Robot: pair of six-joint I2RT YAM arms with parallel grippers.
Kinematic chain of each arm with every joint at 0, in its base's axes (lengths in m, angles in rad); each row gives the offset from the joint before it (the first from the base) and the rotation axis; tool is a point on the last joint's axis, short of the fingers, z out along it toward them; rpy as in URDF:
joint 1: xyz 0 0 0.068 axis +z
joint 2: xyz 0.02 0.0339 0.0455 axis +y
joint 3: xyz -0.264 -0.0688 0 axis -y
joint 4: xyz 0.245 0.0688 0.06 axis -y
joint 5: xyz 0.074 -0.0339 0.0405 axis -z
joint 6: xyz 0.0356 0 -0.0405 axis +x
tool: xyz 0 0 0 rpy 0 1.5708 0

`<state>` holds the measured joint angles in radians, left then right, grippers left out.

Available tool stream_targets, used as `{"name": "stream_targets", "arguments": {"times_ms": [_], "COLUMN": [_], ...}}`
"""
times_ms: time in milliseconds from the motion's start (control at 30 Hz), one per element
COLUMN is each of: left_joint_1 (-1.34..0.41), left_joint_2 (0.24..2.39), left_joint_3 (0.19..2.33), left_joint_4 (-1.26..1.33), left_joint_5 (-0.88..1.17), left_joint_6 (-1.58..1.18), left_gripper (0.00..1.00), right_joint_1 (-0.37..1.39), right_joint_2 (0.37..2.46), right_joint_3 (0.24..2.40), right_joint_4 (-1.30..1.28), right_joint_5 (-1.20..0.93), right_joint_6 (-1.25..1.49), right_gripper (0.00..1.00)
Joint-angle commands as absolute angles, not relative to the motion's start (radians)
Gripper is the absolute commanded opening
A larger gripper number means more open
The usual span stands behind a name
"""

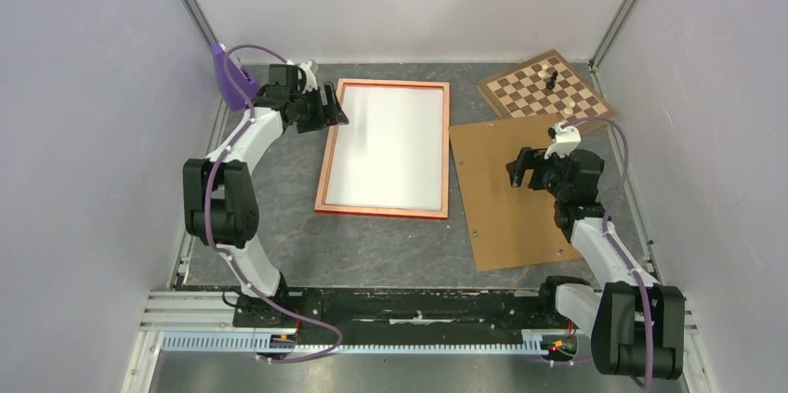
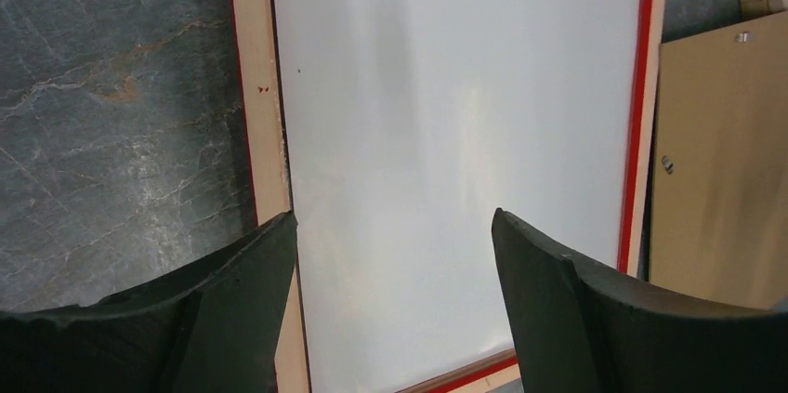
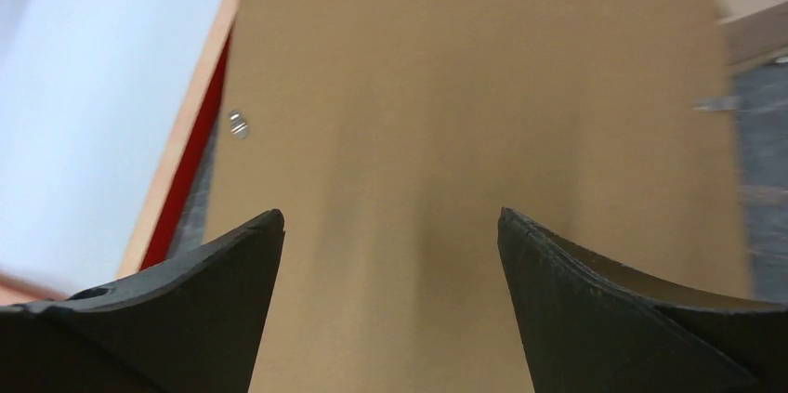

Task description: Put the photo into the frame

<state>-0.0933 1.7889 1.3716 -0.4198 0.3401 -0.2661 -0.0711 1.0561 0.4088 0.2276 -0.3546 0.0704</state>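
Observation:
The orange-red frame (image 1: 383,211) lies flat at the table's middle. The photo (image 1: 388,147) lies inside it with its plain white back up; the picture side is hidden. My left gripper (image 1: 334,112) is open and empty at the frame's upper left edge. In the left wrist view the frame rail (image 2: 262,124) and the white photo back (image 2: 455,133) lie below my open fingers (image 2: 251,291). My right gripper (image 1: 522,170) is open and empty above the brown backing board (image 1: 506,216), which fills the right wrist view (image 3: 483,114).
A chessboard (image 1: 546,88) with a few pieces stands at the back right, partly under the backing board's far corner. Grey walls close in on both sides. The arm bases and a rail run along the near edge.

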Motion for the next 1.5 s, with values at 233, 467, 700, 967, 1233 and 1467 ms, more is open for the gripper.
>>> {"name": "stream_targets", "arguments": {"times_ms": [233, 467, 700, 967, 1233, 1467], "left_joint_1": [-0.095, -0.098, -0.098, -0.098, -0.098, -0.098], "left_joint_2": [1.576, 1.492, 1.471, 1.485, 1.498, 1.507], "left_joint_3": [1.261, 1.199, 1.187, 1.180, 1.175, 1.177], "left_joint_4": [-0.368, -0.341, -0.336, -0.337, -0.337, -0.342], "left_joint_5": [0.455, 0.495, 0.528, 0.548, 0.542, 0.521], "left_joint_6": [-0.124, -0.100, -0.098, -0.093, -0.083, -0.075], "left_gripper": [0.85, 0.86, 0.86, 0.86, 0.86, 0.85], "right_joint_1": [-0.205, -0.338, -0.428, -0.484, -0.486, -0.514], "right_joint_2": [1.018, 1.169, 1.356, 1.586, 1.769, 1.847], "right_joint_3": [0.575, 0.707, 0.870, 1.042, 1.158, 1.182], "right_joint_4": [-0.021, -0.172, -0.314, -0.442, -0.499, -0.537], "right_joint_5": [-0.062, -0.206, -0.361, -0.529, -0.595, -0.671], "right_joint_6": [-0.126, -0.262, -0.442, -0.600, -0.712, -0.789], "right_gripper": [0.98, 0.98, 0.97, 0.94, 0.92, 0.90]}}
